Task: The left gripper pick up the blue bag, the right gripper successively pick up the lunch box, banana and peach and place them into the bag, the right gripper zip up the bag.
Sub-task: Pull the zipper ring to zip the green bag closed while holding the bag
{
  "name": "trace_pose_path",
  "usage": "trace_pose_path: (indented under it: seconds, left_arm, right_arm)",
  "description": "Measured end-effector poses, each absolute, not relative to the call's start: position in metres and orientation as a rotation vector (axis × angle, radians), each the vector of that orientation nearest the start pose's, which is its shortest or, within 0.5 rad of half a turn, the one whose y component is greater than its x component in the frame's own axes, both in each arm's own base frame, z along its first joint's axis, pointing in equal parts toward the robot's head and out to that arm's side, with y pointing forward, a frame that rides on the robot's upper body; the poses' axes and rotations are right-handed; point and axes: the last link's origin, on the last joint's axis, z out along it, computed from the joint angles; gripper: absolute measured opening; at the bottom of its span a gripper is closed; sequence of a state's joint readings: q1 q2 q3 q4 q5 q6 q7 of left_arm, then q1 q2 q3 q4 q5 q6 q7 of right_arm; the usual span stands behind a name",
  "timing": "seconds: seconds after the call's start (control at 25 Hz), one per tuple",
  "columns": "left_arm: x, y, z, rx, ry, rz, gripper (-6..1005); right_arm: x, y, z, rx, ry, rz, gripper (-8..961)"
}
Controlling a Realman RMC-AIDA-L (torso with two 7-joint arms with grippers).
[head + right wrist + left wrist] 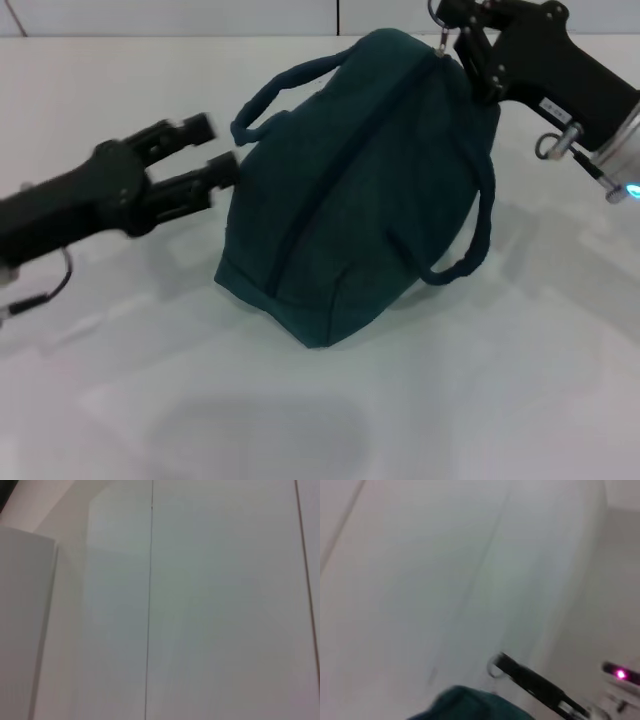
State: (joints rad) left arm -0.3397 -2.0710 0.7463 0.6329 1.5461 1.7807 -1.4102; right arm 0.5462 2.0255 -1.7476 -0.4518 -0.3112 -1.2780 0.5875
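White worktop (500,400) fills pretty much the whole head view, plain and pale, with a light wall behind it at the far edge.

Nearest thing on it is the blue bag (350,200), sitting around the middle and running diagonally away from the robot. Its top seam looks zipped shut along the ridge, one loop handle (478,225) droops down the right side and the other (270,100) arcs over the left. No logo or writing that I can make out on the fabric from here.

To the bag's left, the left end effector (205,155) hangs just beside the bag's side, fingers spread apart with nothing between them, tips pointing at the bag and very close to it; can't say if the lower one actually touches.

Farther back, the right end effector (458,38) is at the bag's far top corner, and it looks pinched closed on the ring zipper pull (443,38) there. There's a small white sticker on its black body, too tiny to read.

Left wrist view catches a corner of the bag (465,705) and a dark bar with a ring on it, plus a pink light. Right wrist view is only pale panels with a seam.
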Motion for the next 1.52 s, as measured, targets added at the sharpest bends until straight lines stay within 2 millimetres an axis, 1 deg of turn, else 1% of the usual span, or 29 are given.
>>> trace_pose_path:
  seconds: [0.08, 0.24, 0.36, 0.4, 0.56, 0.68, 0.8, 0.92, 1.12, 1.24, 1.44, 1.52]
  left_arm:
    - [-0.251, 0.295, 0.038, -2.545, -0.734, -1.246, 701]
    - [-0.221, 0.328, 0.047, -2.614, -0.817, -1.116, 849]
    - [-0.194, 0.348, 0.052, -2.676, -0.780, -1.004, 848]
    - [-0.184, 0.354, 0.052, -2.697, -0.762, -0.940, 848]
    - [-0.147, 0.367, 0.043, -2.765, -0.696, -0.767, 849]
    - [-0.124, 0.366, 0.036, -2.808, -0.661, -0.664, 849]
    - [-0.108, 0.365, 0.030, -2.800, -0.668, -0.563, 846]
    - [-0.098, 0.363, 0.025, -2.774, -0.693, -0.497, 844]
    - [-0.089, 0.355, 0.021, -2.764, -0.747, -0.488, 839]
    - [-0.091, 0.355, 0.015, -2.742, -0.764, -0.462, 837]
    - [-0.099, 0.360, 0.000, -2.663, -0.760, -0.367, 835]
    - [-0.101, 0.362, -0.001, -2.632, -0.756, -0.339, 834]
  right_arm:
    - [0.179, 0.369, -0.020, -2.148, 0.105, 1.211, 109]
    - [0.172, 0.377, -0.022, -2.158, 0.097, 1.191, 111]
    - [0.168, 0.385, -0.023, -2.155, 0.110, 1.166, 112]
    - [0.167, 0.388, -0.024, -2.150, 0.120, 1.155, 113]
    - [0.161, 0.397, -0.023, -2.146, 0.126, 1.145, 115]
    - [0.158, 0.399, -0.023, -2.142, 0.124, 1.151, 116]
    - [0.157, 0.399, -0.022, -2.141, 0.122, 1.154, 118]
    - [0.157, 0.399, -0.022, -2.141, 0.120, 1.156, 119]
    - [0.157, 0.399, -0.023, -2.144, 0.119, 1.156, 122]
    - [0.156, 0.398, -0.023, -2.148, 0.123, 1.160, 123]
    - [0.158, 0.397, -0.023, -2.148, 0.134, 1.163, 126]
    - [0.158, 0.397, -0.023, -2.148, 0.135, 1.166, 127]
